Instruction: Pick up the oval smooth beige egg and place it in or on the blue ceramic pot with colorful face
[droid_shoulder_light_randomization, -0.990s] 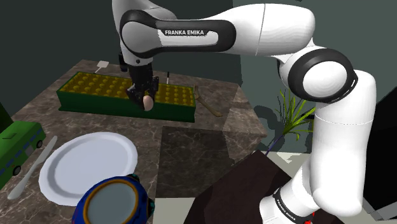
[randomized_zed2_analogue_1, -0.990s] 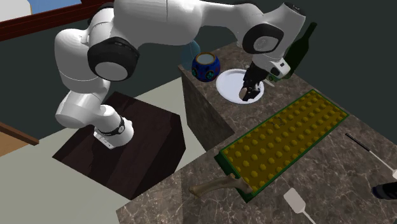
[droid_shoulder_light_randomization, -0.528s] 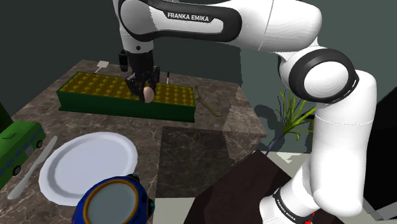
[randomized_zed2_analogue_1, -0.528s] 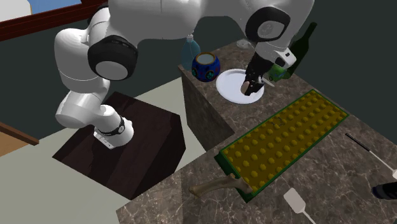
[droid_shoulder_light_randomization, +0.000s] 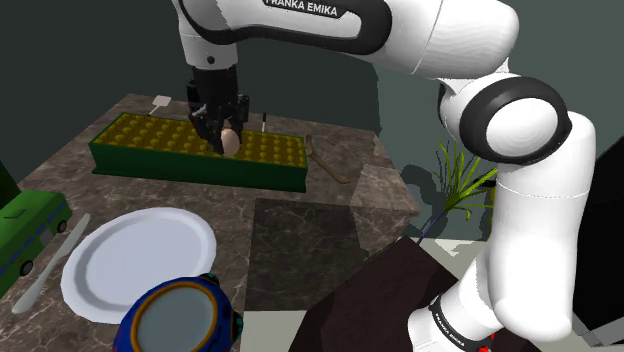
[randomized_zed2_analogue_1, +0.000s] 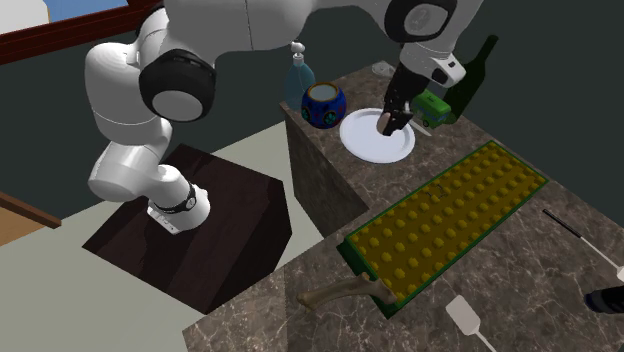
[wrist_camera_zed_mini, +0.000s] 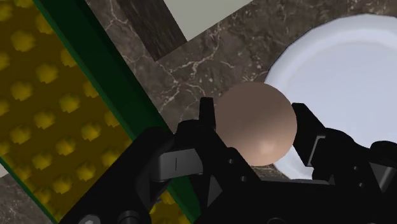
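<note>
— Dark marble table (droid_shoulder_light_randomization: 300, 230), grey walls behind. What's on it, starting from the shoulder view's left?

— A green toy bus (droid_shoulder_light_randomization: 25, 235) at the edge, with a pale utensil (droid_shoulder_light_randomization: 50, 265) beside it. Then comes the white plate (droid_shoulder_light_randomization: 140, 262), and just beside its near rim the blue pot (droid_shoulder_light_randomization: 180, 318), mouth up.

— And the egg?

— Further right, and aloft. The claw (droid_shoulder_light_randomization: 222, 135) is closed part-way on the beige egg (droid_shoulder_light_randomization: 229, 142), one finger on each side. It hangs high over the table near the green studded tray (droid_shoulder_light_randomization: 150, 150). I judge the height is there to carry the egg clear of everything.

— Anything blocking the way to the pot?

— Little. The flat plate lies between, and the pot's mouth is wide. A wooden piece (droid_shoulder_light_randomization: 330, 160) and a plant (droid_shoulder_light_randomization: 460, 175) sit off to the right, out of the path.
</note>
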